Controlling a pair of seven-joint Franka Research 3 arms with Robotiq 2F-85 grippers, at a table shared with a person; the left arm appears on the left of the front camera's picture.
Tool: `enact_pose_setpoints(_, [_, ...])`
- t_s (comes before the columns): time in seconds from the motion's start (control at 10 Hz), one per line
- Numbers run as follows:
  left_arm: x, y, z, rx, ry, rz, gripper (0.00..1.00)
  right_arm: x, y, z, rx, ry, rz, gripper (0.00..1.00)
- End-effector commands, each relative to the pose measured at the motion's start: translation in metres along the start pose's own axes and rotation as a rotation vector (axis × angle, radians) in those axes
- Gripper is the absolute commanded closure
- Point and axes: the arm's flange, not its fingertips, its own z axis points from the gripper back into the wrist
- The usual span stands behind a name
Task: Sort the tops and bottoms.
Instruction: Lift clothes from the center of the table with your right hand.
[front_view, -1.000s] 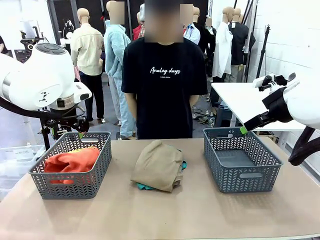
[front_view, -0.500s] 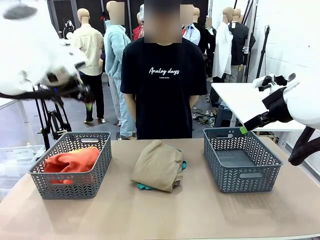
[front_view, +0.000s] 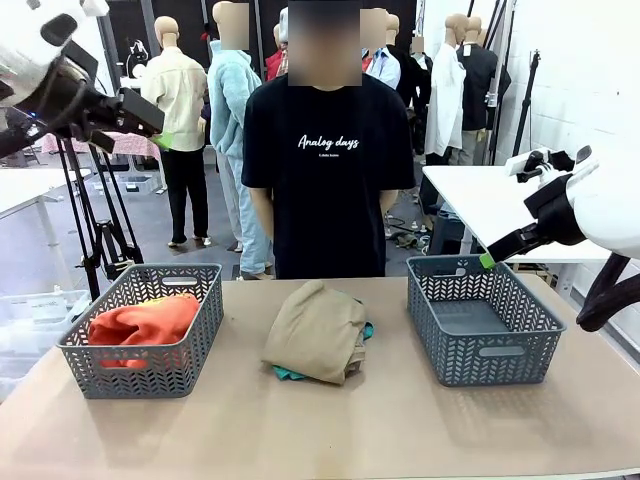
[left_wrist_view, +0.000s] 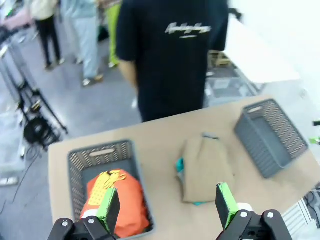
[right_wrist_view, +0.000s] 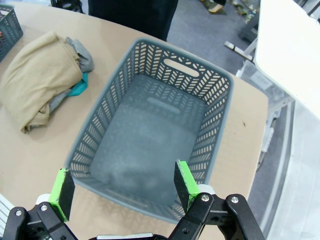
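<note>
Tabletop (front_view: 400, 430) inspection: orange-red T-shirt (left_wrist_view: 117, 200) binned beneath spread, empty left gripper (left_wrist_view: 166, 200); pile of tan, grey and teal tops (right_wrist_view: 40, 75) unsorted between grippers; grey basket (right_wrist_view: 200, 107) under spread right gripper (right_wrist_view: 122, 182) empty.

I see a T-shirt (front_view: 140, 322) in the left basket (front_view: 130, 378), a garment pile (front_view: 315, 330) between it and the right basket (front_view: 490, 362), the person (front_view: 328, 180) behind the table (front_view: 350, 430).

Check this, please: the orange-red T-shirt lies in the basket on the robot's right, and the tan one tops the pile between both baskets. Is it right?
Not quite. The orange-red T-shirt lies in the basket on the robot's left, as the front view shows. The tan one does top the pile between both baskets.
</note>
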Motion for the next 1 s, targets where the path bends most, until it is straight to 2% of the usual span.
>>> enact_pose_setpoints(0.0, [-0.009,0.000,-0.011,-0.085,-0.004,-0.057,0.00,0.000,-0.001,-0.003,0.017,-0.009,-0.013,0.00])
enact_pose_setpoints(0.4, [-0.010,-0.002,-0.019,-0.157,0.067,-0.029,0.00,0.000,-0.001,-0.003,0.017,-0.009,-0.013,0.00])
enact_pose_setpoints(0.5, [-0.009,0.000,-0.028,-0.029,0.084,0.024,0.00,0.000,-0.001,-0.003,0.017,-0.009,-0.013,0.00])
enact_pose_setpoints(0.6, [-0.010,-0.009,-0.020,-0.120,0.051,-0.031,0.00,0.000,-0.001,-0.003,0.017,-0.009,-0.013,0.00])
enact_pose_setpoints(0.9, [-0.010,-0.009,-0.020,-0.120,0.051,-0.031,0.00,0.000,-0.001,-0.003,0.017,-0.009,-0.013,0.00])
